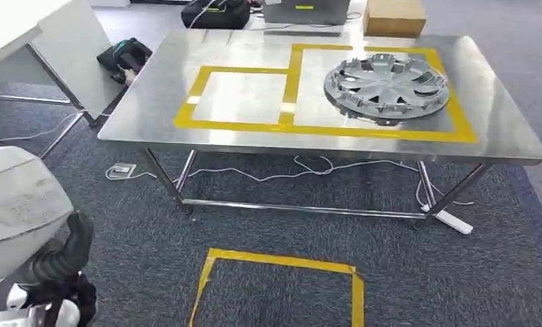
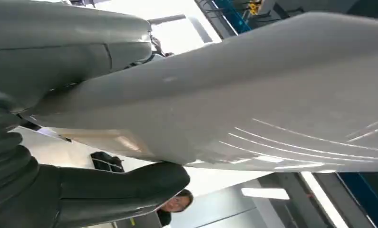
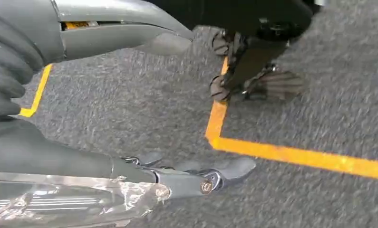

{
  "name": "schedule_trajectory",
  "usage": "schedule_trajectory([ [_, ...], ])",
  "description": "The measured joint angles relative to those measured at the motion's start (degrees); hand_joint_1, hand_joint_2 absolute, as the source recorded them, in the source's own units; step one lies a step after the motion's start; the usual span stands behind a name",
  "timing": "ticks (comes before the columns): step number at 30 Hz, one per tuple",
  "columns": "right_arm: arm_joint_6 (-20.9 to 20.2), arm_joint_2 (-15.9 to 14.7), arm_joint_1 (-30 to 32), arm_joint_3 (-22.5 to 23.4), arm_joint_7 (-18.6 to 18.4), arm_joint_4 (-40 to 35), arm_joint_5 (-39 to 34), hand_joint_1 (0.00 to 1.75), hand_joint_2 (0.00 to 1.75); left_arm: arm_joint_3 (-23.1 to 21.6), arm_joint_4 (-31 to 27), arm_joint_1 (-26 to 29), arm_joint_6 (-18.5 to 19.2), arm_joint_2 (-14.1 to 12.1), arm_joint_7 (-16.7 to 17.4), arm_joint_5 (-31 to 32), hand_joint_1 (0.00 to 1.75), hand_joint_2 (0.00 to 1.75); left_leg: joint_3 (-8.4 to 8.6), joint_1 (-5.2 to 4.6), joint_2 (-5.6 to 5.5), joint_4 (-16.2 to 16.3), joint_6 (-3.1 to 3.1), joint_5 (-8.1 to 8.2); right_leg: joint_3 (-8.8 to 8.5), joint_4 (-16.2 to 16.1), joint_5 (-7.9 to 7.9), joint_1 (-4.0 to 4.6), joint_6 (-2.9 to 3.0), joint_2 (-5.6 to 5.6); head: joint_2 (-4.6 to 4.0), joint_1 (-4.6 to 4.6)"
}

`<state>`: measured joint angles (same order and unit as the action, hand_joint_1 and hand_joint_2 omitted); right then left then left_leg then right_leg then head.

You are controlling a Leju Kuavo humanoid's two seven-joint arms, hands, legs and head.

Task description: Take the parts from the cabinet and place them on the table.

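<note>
Left hand (image 2: 82, 190) appears in its wrist view as a ribbed grey cover with a thick thumb below and a grey finger above, and between them sits a large pale grey part (image 2: 253, 104) with thin curved scratches on its surface. The thumb presses the part from one side and the finger lies along the other side, so the hand holds this part. In the head view the same part (image 1: 16, 204) is a pale rounded shape at the lower left corner, with the dark wrist of the left arm under it. A person is seen small in the background of the left wrist view, behind the thumb.

Right hand (image 3: 144, 175) hangs above the grey carpet, and its dark fingers are stretched out rather straight. A shiny silver surface lies against its side, but I cannot tell if the hand holds it. Yellow tape lines (image 3: 291, 154) cross the carpet near it.

On the steel table (image 1: 152, 88), in the head view, a silver wheel cover (image 1: 387, 85) lies flat inside the right yellow tape rectangle. A cardboard box (image 1: 394, 17) stands at the far edge.
</note>
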<state>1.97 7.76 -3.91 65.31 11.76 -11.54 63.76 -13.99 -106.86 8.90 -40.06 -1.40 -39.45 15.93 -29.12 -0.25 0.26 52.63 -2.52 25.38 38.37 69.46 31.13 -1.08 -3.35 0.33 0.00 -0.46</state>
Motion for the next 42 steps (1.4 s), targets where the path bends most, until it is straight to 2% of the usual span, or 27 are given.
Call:
schedule_trajectory([
  [2,-0.02,0.00,0.23,0.00,0.00,0.00,-0.04,0.00,1.75,0.00,0.11,0.07,0.00,0.04,0.00,0.04,1.75,1.75,0.14,0.43,-0.02,0.11,0.66,0.14,2.38,4.61,1.55,-0.30,-0.36,-0.01,0.00,0.07],
  [3,-0.02,0.00,0.26,0.02,0.04,0.00,-0.13,0.00,1.75,0.00,0.15,0.07,0.06,0.04,-0.02,0.02,1.75,1.75,0.37,0.81,-0.03,0.16,1.12,0.33,1.68,2.97,0.02,-0.52,-1.28,-0.03,0.00,0.07],
  [5,-0.09,-0.02,0.19,0.02,0.24,-0.02,-0.13,0.00,1.75,0.00,0.26,0.01,0.15,0.07,-0.02,-0.20,1.75,1.75,1.03,1.96,-0.03,0.80,2.72,0.99,-2.86,-6.32,-5.62,-1.29,-3.24,-0.15,0.00,0.04],
  [6,-0.15,-0.02,0.16,0.02,0.37,-0.02,-0.11,0.00,1.75,0.00,0.26,-0.13,0.15,0.07,0.00,-0.35,1.75,1.75,1.21,2.47,0.00,1.64,3.72,1.73,-4.87,-10.43,-6.75,-1.75,-4.46,-0.07,0.00,0.15],
  [7,-0.26,0.53,0.07,0.00,0.53,0.26,0.02,0.00,1.75,0.00,0.28,-0.37,0.15,0.04,-0.02,-0.39,1.75,1.75,0.96,2.21,-0.03,2.39,4.45,2.15,-4.59,-10.71,-4.09,-1.18,-4.70,0.40,0.00,0.79],
  [8,-0.22,0.48,-0.10,0.00,0.79,0.20,0.13,0.00,1.75,-0.02,0.28,-0.71,0.15,0.07,0.00,-0.44,1.75,1.75,0.12,2.04,-0.04,3.08,4.70,2.59,-4.77,-10.12,-3.02,-1.30,-1.61,0.46,0.00,0.94],
  [10,0.04,0.42,0.20,0.02,1.05,0.17,0.15,0.00,1.75,-0.15,0.31,-1.06,0.15,0.15,0.00,-0.66,1.75,1.75,0.28,2.07,-0.07,3.22,5.40,3.25,-4.30,-9.08,-3.50,-1.37,-0.23,0.44,0.00,0.22],
  [12,0.11,0.28,0.10,0.04,1.40,0.02,-0.09,0.00,1.75,-0.24,0.31,-1.60,0.15,0.20,-0.02,-1.05,1.75,1.75,-0.29,2.22,-0.05,4.55,5.88,3.18,-5.05,-8.98,-3.13,-1.27,0.38,0.88,0.00,0.06],
  [13,0.11,0.22,0.06,0.04,1.62,0.00,-0.24,0.00,1.75,-0.26,0.31,-2.11,0.13,0.22,-0.02,-1.33,1.75,1.75,-2.28,2.16,-0.05,7.94,5.87,3.45,-5.53,-9.11,-2.93,-1.17,0.62,0.83,0.00,-0.07],
  [16,0.09,-0.02,-0.09,0.07,1.97,-0.02,-0.61,0.00,1.75,-0.33,0.59,-2.54,0.13,0.24,-0.02,-1.51,1.75,1.75,-11.81,1.72,-0.06,21.19,5.45,7.87,-6.80,-9.60,-1.87,-0.76,1.45,1.10,0.00,-0.13],
  [18,0.09,-0.09,0.11,0.11,2.03,-0.02,-0.59,0.00,1.75,-0.35,0.81,-2.54,0.13,0.24,-0.02,-1.20,1.75,1.75,-14.61,1.28,-0.06,22.29,4.59,8.12,-8.14,-9.73,-0.84,-0.41,1.58,1.39,0.00,-0.13],
  [20,0.09,-0.09,0.12,0.15,2.01,-0.02,-0.48,0.00,1.75,-0.33,0.96,-2.55,0.13,0.22,-0.02,-0.96,1.75,1.75,-13.36,0.32,-0.12,15.64,2.80,3.25,-10.32,-10.13,0.44,0.11,1.75,1.68,0.00,-0.20],
  [22,0.02,0.07,0.28,0.18,1.99,0.13,-0.46,0.00,1.75,-0.33,1.09,-2.50,0.13,0.17,-0.02,-0.90,1.75,1.75,-11.68,-1.16,-0.33,7.48,0.53,-5.60,-11.29,-11.02,1.48,0.11,1.92,1.72,-0.02,-0.04],
  [23,0.02,0.04,0.02,0.22,1.99,0.13,-0.46,0.00,1.75,-0.28,1.11,-2.48,0.11,0.17,0.00,-0.90,1.75,1.75,-11.85,-2.02,-0.64,4.92,0.29,-5.45,-12.20,-11.13,2.01,0.58,1.56,2.23,0.00,-0.21],
  [26,0.02,-0.04,0.01,0.24,1.66,0.04,-0.35,0.00,1.75,-0.24,1.16,-2.55,0.09,0.15,-0.02,-0.74,1.75,1.75,-9.94,-1.52,-1.05,4.28,0.87,-4.41,-14.57,-12.27,1.87,0.92,1.10,2.08,0.00,0.37],
  [28,-0.13,-0.07,-0.20,0.22,1.18,0.04,0.02,0.00,1.75,-0.13,1.18,-2.36,0.09,0.17,-0.02,-0.66,1.75,1.75,-8.06,-1.25,-1.01,4.16,0.29,-3.76,-12.10,-7.15,0.87,1.04,0.67,0.90,-0.02,0.48],
  [29,-0.32,-0.04,-0.38,0.22,0.66,0.04,0.26,0.00,1.75,0.02,1.18,-2.15,0.05,0.15,-0.02,-0.61,1.75,1.75,-7.49,-1.26,-0.88,4.17,-0.11,-3.16,-8.93,-2.17,0.81,1.08,0.46,0.39,0.00,0.57],
  [30,-0.55,-0.02,-0.37,0.20,0.28,0.04,0.35,0.00,1.75,0.22,1.16,-1.91,0.00,0.15,0.00,-0.70,1.75,1.75,-6.91,-1.29,-0.85,4.17,-0.24,-2.56,-5.88,1.92,2.46,1.08,0.31,0.17,0.00,0.44],
  [31,-0.59,-0.02,-0.15,0.20,0.00,0.05,0.37,0.00,1.75,0.33,1.16,-1.66,0.00,0.13,-0.02,-0.85,1.75,1.75,-6.11,-1.39,-0.87,4.17,-0.46,-1.75,-3.09,4.83,5.85,1.08,0.23,0.14,0.00,0.59],
  [33,-0.66,-0.04,0.11,0.20,-0.20,0.04,0.42,0.00,1.75,0.39,1.16,-1.31,0.00,0.11,-0.02,-1.03,1.75,1.75,-4.09,-1.54,-1.10,4.17,-0.66,-0.21,-0.41,4.86,10.38,1.16,0.34,0.15,0.02,0.77],
  [34,-0.70,-0.02,0.11,0.20,-0.26,0.04,0.44,0.00,1.75,0.48,1.16,-1.17,0.00,0.07,-0.02,-1.09,1.75,1.75,-2.87,-1.65,-1.15,4.17,-0.66,0.64,-0.21,2.74,10.11,1.21,0.51,0.15,0.00,0.74],
  [35,-0.74,-0.04,0.08,0.20,-0.26,0.04,0.44,0.00,1.75,0.52,1.16,-1.12,0.00,0.04,-0.02,-1.14,1.75,1.75,-1.59,-1.76,-1.15,4.17,-0.69,1.53,-0.53,-0.55,7.89,1.35,0.81,0.14,0.02,0.77],
  [36,-0.74,-0.04,0.08,0.20,-0.26,0.04,0.46,0.00,1.75,0.57,1.16,-1.11,0.00,0.04,-0.02,-1.18,1.75,1.75,-0.21,-1.92,-1.12,4.15,-0.67,2.46,-1.09,-4.76,3.24,1.60,1.31,0.12,0.00,0.77],
  [37,-0.74,-0.04,0.26,0.20,-0.28,0.04,0.44,0.00,1.75,0.61,1.16,-1.07,0.00,0.02,-0.02,-1.16,1.75,1.75,0.35,-1.95,-1.07,3.98,-0.60,3.35,-1.33,-8.78,-4.36,1.94,2.00,0.00,0.02,0.74],
  [38,-0.74,-0.04,0.31,0.20,-0.28,0.07,0.46,0.00,1.75,0.70,1.16,-0.98,0.00,0.00,0.00,-1.20,1.75,1.75,1.30,-2.22,-1.22,4.43,-0.49,4.27,-1.43,-9.61,-6.09,1.96,2.22,0.23,0.00,0.67],
  [41,-0.81,-0.04,0.07,0.20,-0.42,0.04,0.50,0.00,1.75,0.79,1.00,-0.91,0.00,-0.02,-0.02,-1.18,1.75,1.75,2.36,-2.17,-1.27,4.91,0.41,4.31,-2.97,-10.21,-5.49,2.07,3.03,0.24,0.00,0.68],
  [42,-0.81,0.15,-0.10,0.20,-0.39,0.09,0.50,0.00,1.75,0.87,0.87,-0.96,0.00,-0.04,-0.02,-1.18,1.75,1.75,1.89,-2.35,-1.22,6.14,0.56,4.39,-4.56,-10.69,-5.54,1.35,3.13,0.33,0.02,0.72],
])
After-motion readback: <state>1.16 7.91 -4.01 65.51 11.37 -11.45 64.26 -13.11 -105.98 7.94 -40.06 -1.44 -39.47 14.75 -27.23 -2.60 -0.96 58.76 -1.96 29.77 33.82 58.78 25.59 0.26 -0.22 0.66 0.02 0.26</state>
